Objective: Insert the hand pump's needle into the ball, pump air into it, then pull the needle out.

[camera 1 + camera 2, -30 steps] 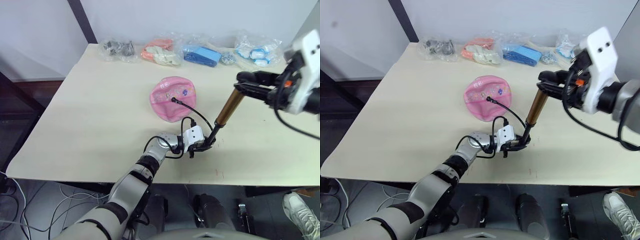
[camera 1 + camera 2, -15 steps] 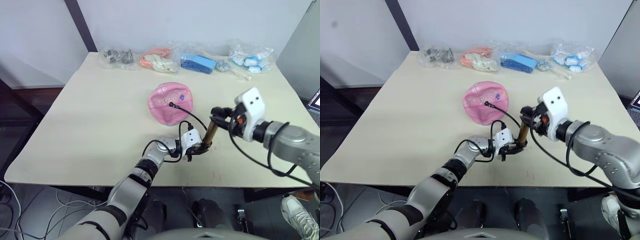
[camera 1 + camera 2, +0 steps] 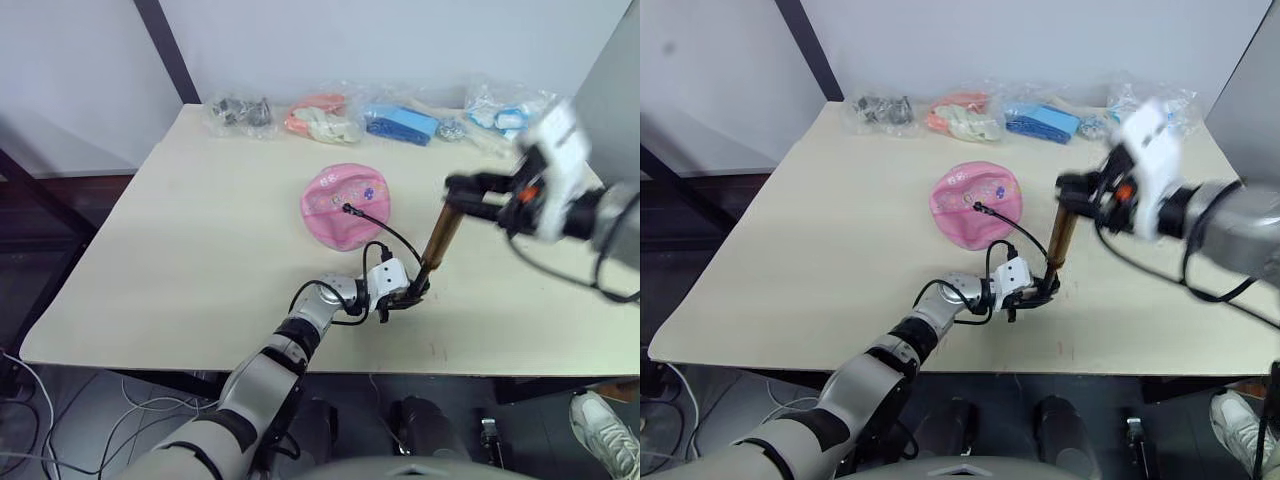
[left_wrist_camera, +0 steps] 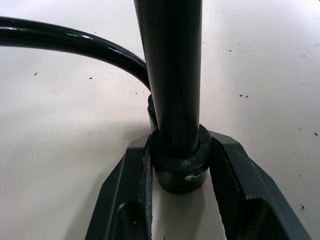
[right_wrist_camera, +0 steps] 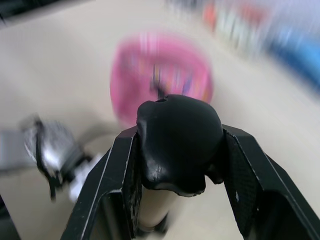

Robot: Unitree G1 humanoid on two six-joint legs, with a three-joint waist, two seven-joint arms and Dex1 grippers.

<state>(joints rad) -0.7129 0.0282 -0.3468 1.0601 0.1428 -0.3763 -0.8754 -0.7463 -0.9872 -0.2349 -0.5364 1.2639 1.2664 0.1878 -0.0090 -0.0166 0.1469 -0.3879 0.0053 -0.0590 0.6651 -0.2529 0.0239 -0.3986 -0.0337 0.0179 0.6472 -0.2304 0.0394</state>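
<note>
Black hose [image 3: 385, 228] end at ball [image 3: 345, 203]; needle hidden.

Even, bright light from my head cameras; motion blur on the right arm.

I see the tabletop [image 3: 200, 230] lit flat and soft, with only faint shadows beneath the ball [image 3: 346, 205] and no harsh glare. My right gripper [image 3: 462, 186] at about 3 o'clock smears badly in both eye views, while the left gripper [image 3: 408, 296] reads crisp. In my right wrist view the knob [image 5: 179, 144] is sharp but everything behind it streaks. In my left wrist view the hand pump [image 4: 172, 75] close up is slightly soft, with a glossy highlight along the hose [image 4: 70, 42].
</note>
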